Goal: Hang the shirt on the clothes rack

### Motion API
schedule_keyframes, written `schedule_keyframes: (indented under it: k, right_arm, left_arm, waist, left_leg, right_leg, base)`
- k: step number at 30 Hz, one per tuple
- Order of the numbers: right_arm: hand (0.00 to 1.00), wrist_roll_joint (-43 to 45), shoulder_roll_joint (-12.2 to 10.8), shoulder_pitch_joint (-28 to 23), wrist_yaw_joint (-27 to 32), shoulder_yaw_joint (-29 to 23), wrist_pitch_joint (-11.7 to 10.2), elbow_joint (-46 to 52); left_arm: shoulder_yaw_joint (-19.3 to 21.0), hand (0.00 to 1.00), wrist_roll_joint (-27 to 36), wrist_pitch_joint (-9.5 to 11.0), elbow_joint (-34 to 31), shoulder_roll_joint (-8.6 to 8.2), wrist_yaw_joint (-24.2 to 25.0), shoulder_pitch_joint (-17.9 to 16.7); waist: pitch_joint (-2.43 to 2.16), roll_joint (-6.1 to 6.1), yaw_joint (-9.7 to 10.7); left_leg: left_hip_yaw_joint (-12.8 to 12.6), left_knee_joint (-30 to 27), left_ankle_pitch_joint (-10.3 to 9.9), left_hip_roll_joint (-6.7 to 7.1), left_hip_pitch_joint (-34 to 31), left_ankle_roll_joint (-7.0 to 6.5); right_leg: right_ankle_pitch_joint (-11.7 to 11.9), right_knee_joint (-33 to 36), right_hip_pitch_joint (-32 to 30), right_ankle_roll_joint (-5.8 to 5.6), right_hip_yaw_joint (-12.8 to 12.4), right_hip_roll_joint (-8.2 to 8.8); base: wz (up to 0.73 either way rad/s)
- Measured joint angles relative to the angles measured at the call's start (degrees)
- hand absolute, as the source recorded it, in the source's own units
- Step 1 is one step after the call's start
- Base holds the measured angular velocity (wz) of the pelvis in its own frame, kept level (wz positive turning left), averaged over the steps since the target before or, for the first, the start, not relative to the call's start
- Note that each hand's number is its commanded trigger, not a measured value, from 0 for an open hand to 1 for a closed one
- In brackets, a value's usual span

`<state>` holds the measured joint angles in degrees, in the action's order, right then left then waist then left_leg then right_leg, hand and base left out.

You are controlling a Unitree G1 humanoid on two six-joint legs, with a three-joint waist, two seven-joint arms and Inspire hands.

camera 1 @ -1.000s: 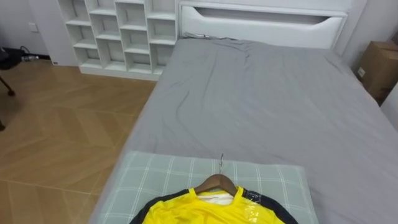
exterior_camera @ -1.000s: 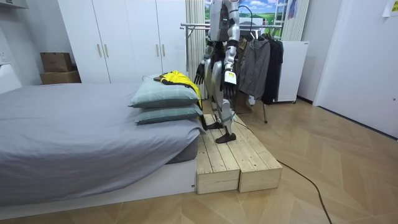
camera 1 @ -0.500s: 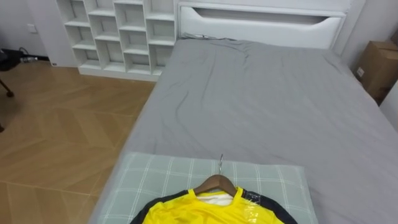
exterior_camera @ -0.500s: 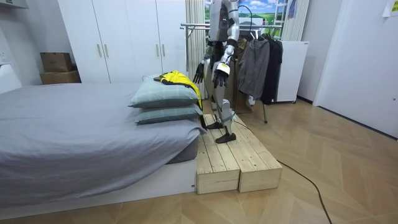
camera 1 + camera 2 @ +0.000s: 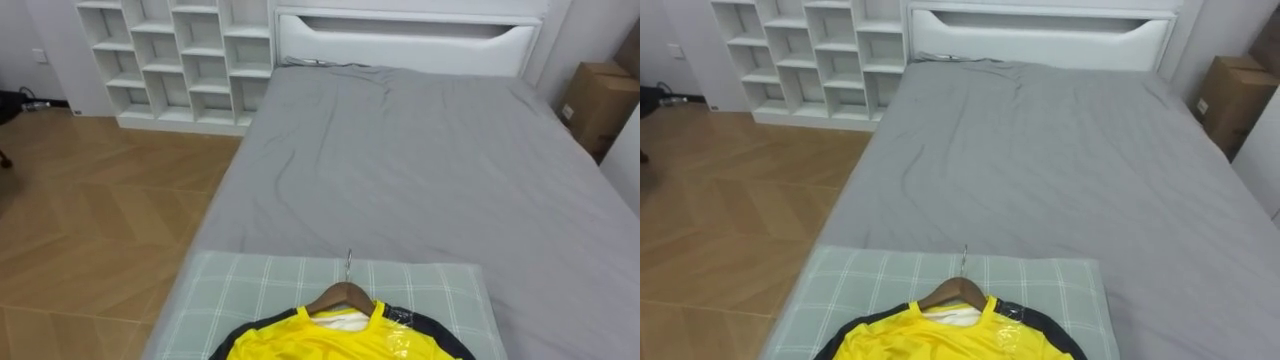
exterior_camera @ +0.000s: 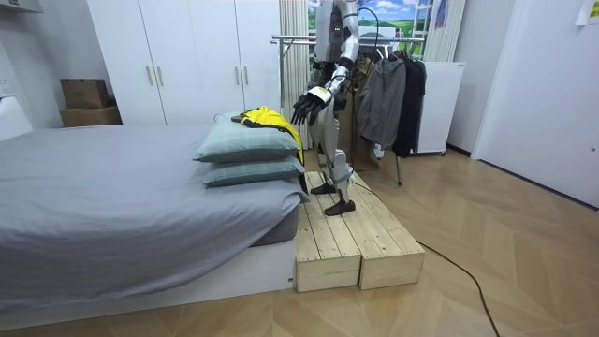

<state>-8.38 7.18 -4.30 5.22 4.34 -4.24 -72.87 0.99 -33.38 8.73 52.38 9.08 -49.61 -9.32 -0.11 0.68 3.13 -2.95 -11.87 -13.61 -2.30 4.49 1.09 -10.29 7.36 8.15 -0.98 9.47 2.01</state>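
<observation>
While the robot stands on a slatted wooden platform [image 6: 360, 239] beside the bed [image 5: 420, 170], the yellow shirt [image 5: 330, 338] lies flat on the top pillow [image 5: 240, 290], a pale green check weave. The shirt is glossy, with dark shoulder panels, and is threaded on a curved wooden hanger [image 5: 345, 296] whose thin metal hook points toward the padded white headboard [image 5: 400, 40]. The grey sheet shows soft creases. The left hand [image 6: 305, 105] reaches out near the shirt, fingers spread wide, holding nothing.
</observation>
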Motion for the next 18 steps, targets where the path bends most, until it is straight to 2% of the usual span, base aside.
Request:
schedule_keyframes:
  k: [4,7,11,18]
  right_arm:
    - [0.00,1.2,0.1,-0.1,1.3,0.0,0.0,0.0]
    - [0.00,2.5,0.2,0.0,1.7,-0.1,-0.4,0.1]
    - [0.00,3.8,0.2,0.1,1.7,-0.1,-1.0,0.1]
    - [0.00,5.8,0.2,0.6,1.5,-0.1,-1.2,0.1]
  left_arm:
    - [-1.1,0.00,-4.5,0.0,-0.7,0.01,-1.3,1.1]
    - [-1.3,0.00,-6.6,0.1,-0.7,0.04,-1.5,1.7]
    - [-1.3,0.00,-8.8,0.1,-0.9,0.14,-1.5,3.3]
    - [-1.5,0.00,-11.4,0.1,-6.2,0.55,-1.5,3.7]
  waist:
    - [-0.03,-0.21,0.4]
    - [0.02,-0.41,1.3]
    - [0.00,-0.39,1.5]
    - [-0.04,-0.43,1.9]
  left_leg:
    - [-0.1,0.0,0.1,0.04,0.0,0.07]
    - [-0.1,0.1,0.1,0.04,-0.1,0.07]
    - [-0.2,0.1,0.1,0.04,-0.3,0.07]
    - [-0.2,0.1,0.1,0.04,-0.1,0.07]
  right_leg:
    - [0.0,-0.5,0.1,0.01,-0.1,0.00]
    - [0.0,-0.6,0.0,0.00,0.0,0.00]
    - [0.0,-0.6,-0.3,0.00,0.0,0.00]
    - [0.0,-0.5,-0.3,0.01,-0.1,0.02]
  base:
    - [0.00]
    - [0.00]
    - [0.00]
    - [0.00]
